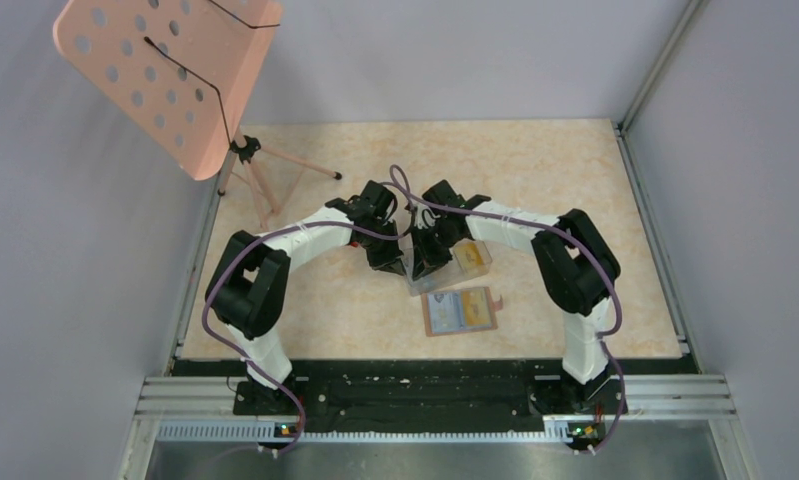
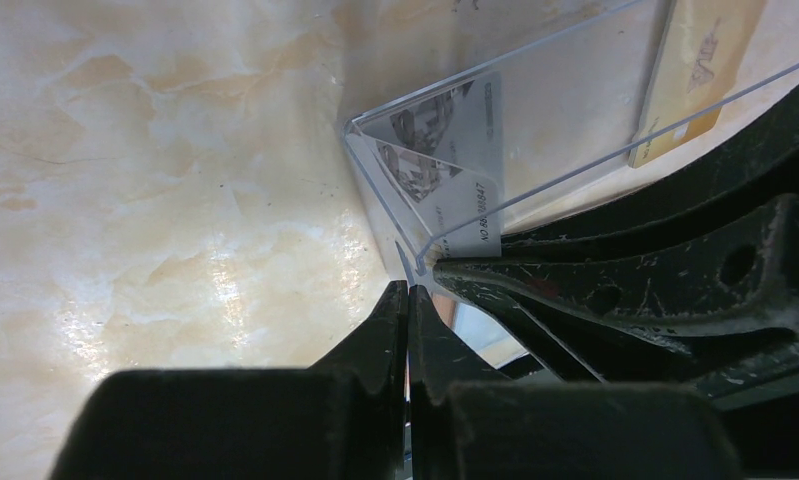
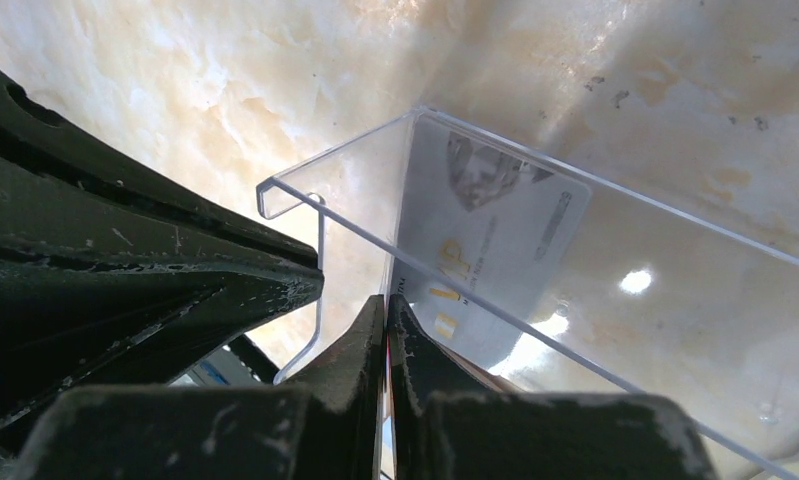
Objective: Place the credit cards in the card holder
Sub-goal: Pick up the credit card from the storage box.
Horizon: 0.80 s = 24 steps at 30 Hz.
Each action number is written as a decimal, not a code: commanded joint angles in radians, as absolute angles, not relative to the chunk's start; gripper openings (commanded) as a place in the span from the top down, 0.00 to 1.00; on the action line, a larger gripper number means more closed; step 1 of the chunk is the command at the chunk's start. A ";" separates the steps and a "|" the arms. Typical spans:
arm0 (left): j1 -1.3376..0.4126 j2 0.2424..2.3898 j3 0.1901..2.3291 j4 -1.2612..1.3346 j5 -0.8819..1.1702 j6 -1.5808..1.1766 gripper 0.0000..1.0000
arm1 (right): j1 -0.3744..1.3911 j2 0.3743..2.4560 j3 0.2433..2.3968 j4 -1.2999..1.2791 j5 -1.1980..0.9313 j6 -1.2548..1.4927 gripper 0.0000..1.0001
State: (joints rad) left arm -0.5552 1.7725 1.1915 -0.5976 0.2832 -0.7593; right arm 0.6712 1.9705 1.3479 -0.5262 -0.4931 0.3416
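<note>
Passing one card from the left claw to the right looks like the step in hand. Both claws meet over the clear box [image 3: 615,186], almost tip to tip. The left claw [image 2: 408,295] is closed at the box's corner wall and appears to pinch a thin card. The right claw [image 3: 387,310] is closed too, and as far as the wrist views show it nips the same card. A pale card lies flat inside the box. A yellow card [image 2: 687,75] lies deeper in the box, beyond the right claw. The card holder [image 1: 462,311] lies open and flat on the counter [image 2: 125,200], behind both claws toward the arm bases and just beside the box.

The next move, I judge, calls for opening the left claw to leave the card with the right, then carrying it back to the card holder. Room is tight between the two claws, while open counter shows on each claw's outer side.
</note>
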 commanded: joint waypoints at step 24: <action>-0.348 1.671 1.161 -0.696 0.178 -0.633 1.00 | 0.578 1.670 1.356 -0.539 -0.428 0.368 1.00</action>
State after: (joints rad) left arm -0.3744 1.7412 1.1557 -0.6937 0.1654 -0.6792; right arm 0.6132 1.7592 1.3716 -0.5613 -0.4301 0.3634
